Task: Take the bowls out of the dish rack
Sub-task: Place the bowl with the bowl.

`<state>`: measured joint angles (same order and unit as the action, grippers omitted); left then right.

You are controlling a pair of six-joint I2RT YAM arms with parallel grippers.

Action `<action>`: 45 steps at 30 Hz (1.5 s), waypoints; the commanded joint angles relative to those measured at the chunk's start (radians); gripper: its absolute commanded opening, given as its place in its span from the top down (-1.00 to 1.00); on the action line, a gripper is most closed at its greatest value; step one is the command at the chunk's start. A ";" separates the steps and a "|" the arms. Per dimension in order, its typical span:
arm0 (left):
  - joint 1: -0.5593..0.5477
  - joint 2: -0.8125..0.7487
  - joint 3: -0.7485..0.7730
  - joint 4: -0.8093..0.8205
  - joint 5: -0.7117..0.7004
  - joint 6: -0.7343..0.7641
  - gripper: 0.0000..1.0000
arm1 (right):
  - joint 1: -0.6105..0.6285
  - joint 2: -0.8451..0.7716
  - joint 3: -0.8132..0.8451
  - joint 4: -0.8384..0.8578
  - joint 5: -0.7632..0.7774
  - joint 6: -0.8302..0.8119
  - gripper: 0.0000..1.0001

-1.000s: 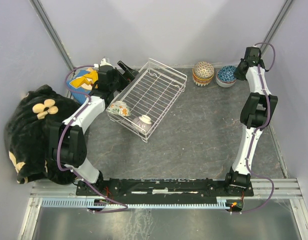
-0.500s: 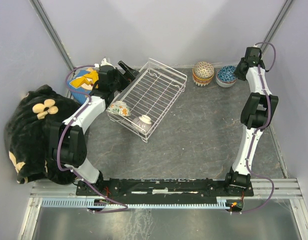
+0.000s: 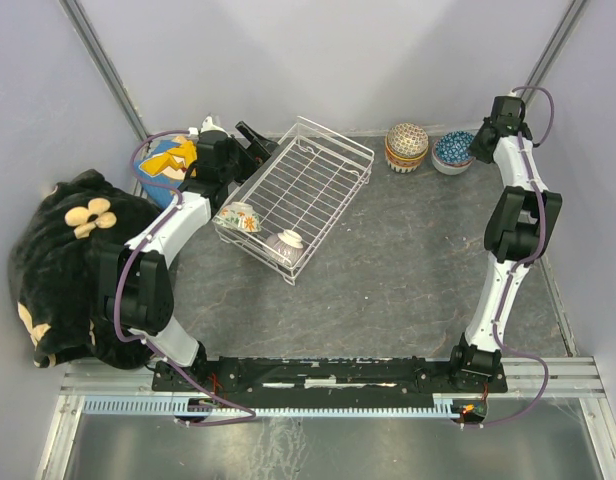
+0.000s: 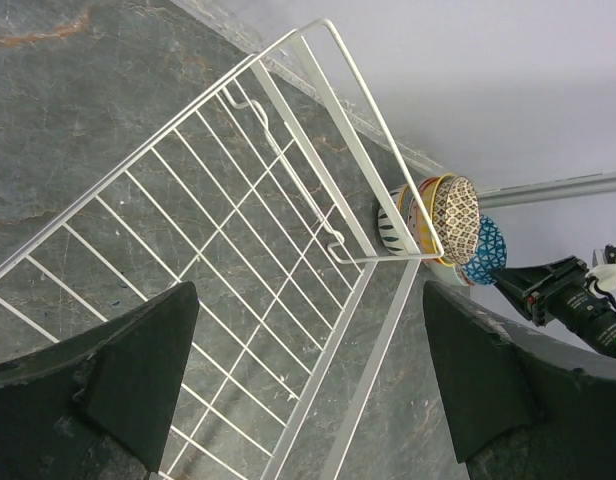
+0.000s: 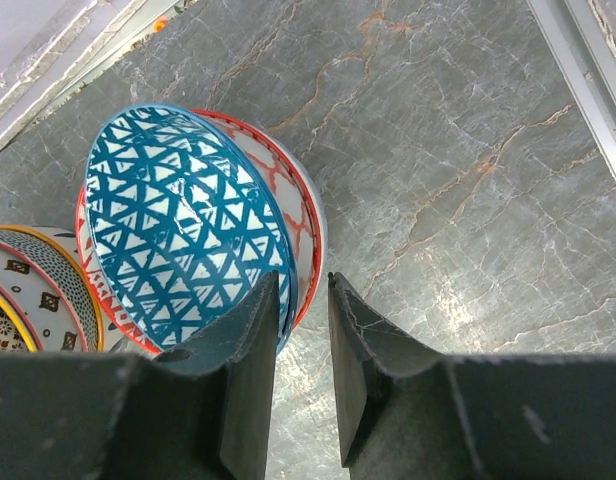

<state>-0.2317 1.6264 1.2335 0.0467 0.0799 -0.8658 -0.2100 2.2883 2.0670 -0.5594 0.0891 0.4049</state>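
Trouble looks likeliest at the 1 o'clock corner of the surface (image 3: 388, 260). There the right end effector (image 5: 303, 280) hangs just over a two-bowl stack: a blue bowl (image 5: 183, 220) upright in a red bowl (image 5: 303, 215). Its jaws stand a narrow gap apart, with the rims of both bowls in line with that gap. I cannot tell whether the pads pinch a rim or clear it. If a finger drags on the way off, the blue bowl could slide from its seat. The stack could also be pushed toward 9 o'clock into the dotted stack (image 3: 407, 146) just beside it, and glazed ceramic would slip easily.

Two bowls lie in the rack (image 3: 338, 137), which sits left of centre, toward 11 o'clock. A floral bowl (image 3: 238, 216) and a grey bowl (image 3: 288, 241) are both at its 7 o'clock end, tipped rather than upright. The left end effector (image 4: 308, 290) hovers with jaws spread wide over the rack's far side, empty and well apart from both bowls. To reach them it has to come back toward 7 o'clock across the wires. A fingertip caught in the grid would probably drag the whole rack, and a tipped bowl grasped off-centre might roll.

At 9 o'clock a plush (image 3: 58, 255) lies close against the left arm, and a tub (image 3: 163, 165) sits at 10 o'clock, so that side has little elbow room.
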 commanded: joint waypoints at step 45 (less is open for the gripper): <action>0.123 -0.082 -0.020 -0.111 -0.224 0.198 -0.99 | 0.493 -0.591 -0.575 0.162 -0.015 -0.016 -0.17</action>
<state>-0.1669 1.5986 1.2480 -0.0742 -0.1204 -0.7376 0.2687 1.7107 1.5066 -0.3927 0.0162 0.3775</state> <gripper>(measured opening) 0.993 0.580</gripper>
